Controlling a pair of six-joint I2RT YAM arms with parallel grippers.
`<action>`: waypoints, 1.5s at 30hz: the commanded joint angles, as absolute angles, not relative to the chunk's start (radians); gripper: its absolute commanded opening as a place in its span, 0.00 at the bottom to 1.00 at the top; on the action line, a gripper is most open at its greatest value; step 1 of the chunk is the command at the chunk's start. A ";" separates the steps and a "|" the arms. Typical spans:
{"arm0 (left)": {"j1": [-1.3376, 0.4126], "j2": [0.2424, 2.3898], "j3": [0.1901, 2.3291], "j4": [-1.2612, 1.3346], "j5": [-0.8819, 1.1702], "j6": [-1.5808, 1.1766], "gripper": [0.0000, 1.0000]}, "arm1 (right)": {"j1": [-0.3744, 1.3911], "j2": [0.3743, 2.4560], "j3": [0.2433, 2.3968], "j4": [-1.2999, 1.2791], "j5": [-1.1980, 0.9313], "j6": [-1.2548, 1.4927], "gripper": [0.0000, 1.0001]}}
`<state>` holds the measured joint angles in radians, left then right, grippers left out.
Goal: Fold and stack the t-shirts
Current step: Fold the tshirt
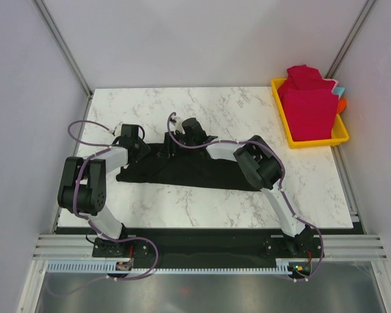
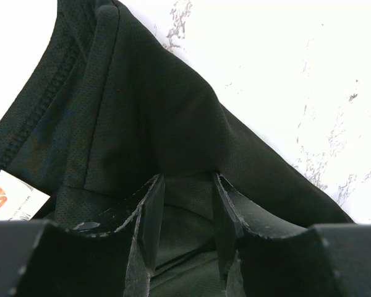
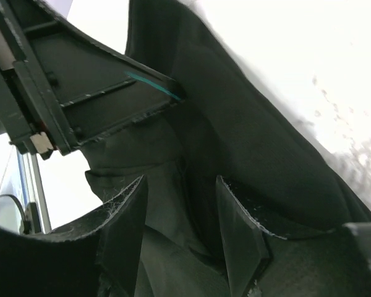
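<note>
Where end effectors [image 2: 188,185] [image 3: 180,185] stand open | black t-shirt [image 1: 182,173] | fine-mesh knit, rumpled

Soft, even light is coming down from overhead, leaving the marble table [image 1: 202,205] bright, with hardly any shadows forming on it. The top view is looking sharp, though the frame posts [image 1: 62,44] are leaning outward toward the corners. In both wrist views the bare tabletop is blowing out to white glare, while the black t-shirt [image 2: 148,124] is swallowing the light, its weave showing only near the stitched hem. The right wrist view is looking softer, slightly hazy.
</note>
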<state>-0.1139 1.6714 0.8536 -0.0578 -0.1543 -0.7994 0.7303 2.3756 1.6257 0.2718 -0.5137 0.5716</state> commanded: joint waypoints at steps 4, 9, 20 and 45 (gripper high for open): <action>-0.106 1.694 0.861 -0.071 -0.153 -0.822 0.45 | 0.738 2.413 1.703 0.193 -0.565 0.482 0.49; -0.101 1.698 0.861 -0.071 -0.153 -0.821 0.45 | 0.739 2.392 1.672 0.190 -0.586 0.451 0.30; -0.080 1.707 0.858 -0.072 -0.153 -0.828 0.44 | 0.738 2.273 1.543 0.195 -0.703 0.440 0.36; -0.081 1.623 0.807 -0.046 -0.080 -0.839 0.43 | 0.736 2.143 1.489 0.239 -0.607 0.466 0.62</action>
